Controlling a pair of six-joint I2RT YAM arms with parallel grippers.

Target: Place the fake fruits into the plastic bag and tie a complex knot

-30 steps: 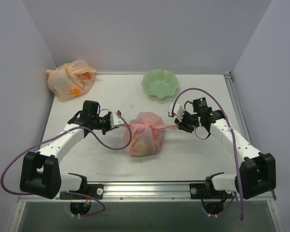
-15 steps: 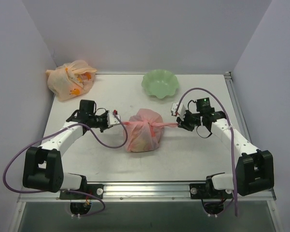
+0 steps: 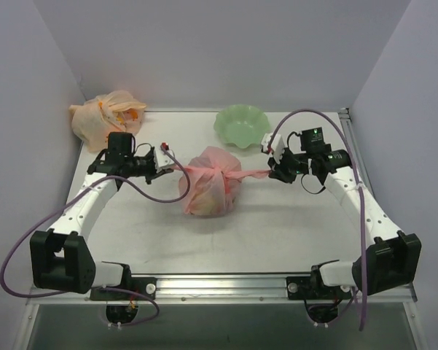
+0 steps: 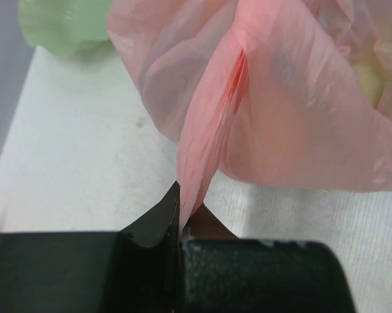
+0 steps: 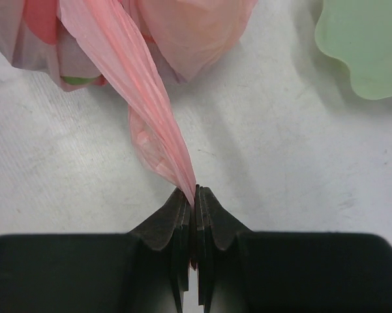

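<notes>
Thin, crinkly, translucent pink plastic bag hanging above mid-bench, fake fruits showing dimly inside. Film looking light, soft and slippery, probably tearing if yanked, so the twisted handle strands are the hold. Left pincer clamping one strand, right pincer clamping the other. Strands stretching taut along the bench's left-right line. Scalloped pale green bowl lying by the far edge.

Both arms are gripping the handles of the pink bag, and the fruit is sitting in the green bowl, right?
Not quite. The top view shows the green bowl holding nothing. The fruit is inside the pink bag, showing faintly through the plastic. The rest is right.
</notes>
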